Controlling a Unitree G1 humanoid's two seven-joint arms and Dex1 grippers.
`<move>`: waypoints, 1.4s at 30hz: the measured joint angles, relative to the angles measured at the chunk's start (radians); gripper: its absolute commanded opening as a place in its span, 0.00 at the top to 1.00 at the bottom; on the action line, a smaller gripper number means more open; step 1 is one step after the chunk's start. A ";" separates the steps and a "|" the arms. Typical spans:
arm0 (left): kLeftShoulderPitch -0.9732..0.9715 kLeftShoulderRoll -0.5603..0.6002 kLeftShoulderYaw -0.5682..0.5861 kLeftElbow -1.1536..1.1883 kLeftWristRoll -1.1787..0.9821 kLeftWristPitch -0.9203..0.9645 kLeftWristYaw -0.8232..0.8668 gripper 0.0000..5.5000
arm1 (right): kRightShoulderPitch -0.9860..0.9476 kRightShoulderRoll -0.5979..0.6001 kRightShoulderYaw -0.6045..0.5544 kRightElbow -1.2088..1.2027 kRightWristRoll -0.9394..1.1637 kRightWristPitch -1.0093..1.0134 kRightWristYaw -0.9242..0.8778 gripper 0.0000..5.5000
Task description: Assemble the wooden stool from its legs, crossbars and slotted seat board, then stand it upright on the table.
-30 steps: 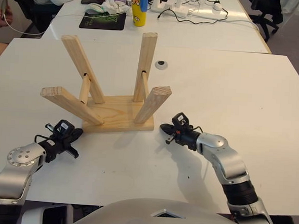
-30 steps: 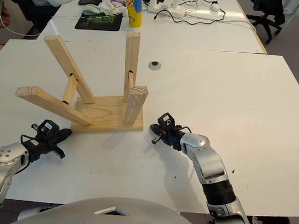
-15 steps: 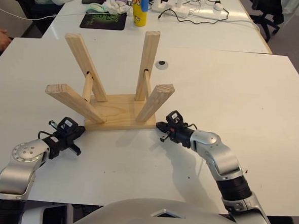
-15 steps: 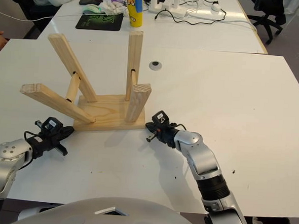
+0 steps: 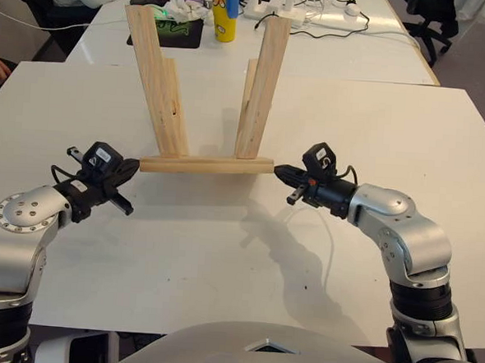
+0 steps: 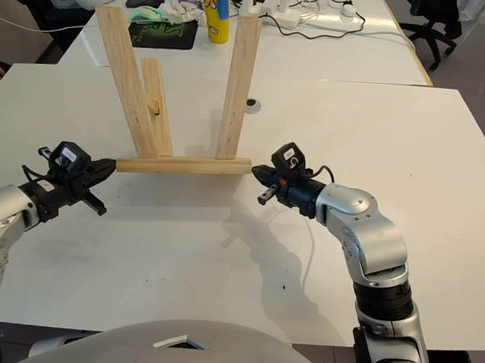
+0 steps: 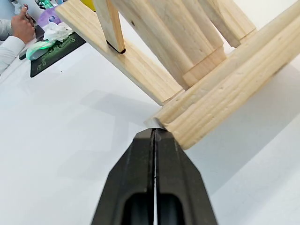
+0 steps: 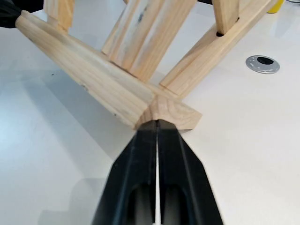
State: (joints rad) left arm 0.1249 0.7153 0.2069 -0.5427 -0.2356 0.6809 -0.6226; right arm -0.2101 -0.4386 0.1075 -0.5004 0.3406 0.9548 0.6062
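From the head cameras, you have the stool (image 5: 262,92) upside down and raised off the counter (image 5: 377,132), with its shadow lying apart beneath it. The seat board (image 5: 206,164) shows edge-on, squeezed end to end between your left hand (image 5: 133,167) and right hand (image 5: 279,171). That looks like the way to carry and turn it, since neither hand seems able to span the board. Count four legs (image 5: 147,60) pointing up, two nearer and two behind them. In the left wrist view, your fingers (image 7: 136,187) are pressed together with nothing between them, their tip butted against one corner of the board. One crossbar (image 7: 111,26) runs into a leg there. In the right wrist view, the fingers (image 8: 136,178) are likewise closed flat on each other, tip against the opposite corner. Another crossbar (image 8: 224,14) sits socketed in a leg, so you can count two crossbars.
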 measured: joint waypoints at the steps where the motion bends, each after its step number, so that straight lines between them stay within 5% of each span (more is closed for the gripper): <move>1: 0.000 0.000 0.000 -0.002 0.000 0.003 0.000 1.00 | 0.000 0.000 -0.002 0.000 0.001 0.000 0.000 1.00; 18: -0.073 -0.024 0.012 -0.003 -0.016 0.021 0.021 1.00 | -0.080 0.014 -0.056 0.056 0.028 -0.013 -0.005 1.00; 30: -0.091 -0.059 -0.042 0.223 0.070 -0.086 0.112 1.00 | -0.101 -0.048 0.080 0.268 -0.106 -0.174 -0.006 1.00; 42: -0.080 -0.162 -0.187 0.467 0.173 -0.255 0.175 1.00 | -0.096 0.036 0.153 0.447 -0.195 -0.317 -0.034 1.00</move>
State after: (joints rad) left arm 0.0445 0.5530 0.0199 -0.0755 -0.0630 0.4258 -0.4479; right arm -0.3064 -0.4024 0.2605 -0.0538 0.1452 0.6380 0.5722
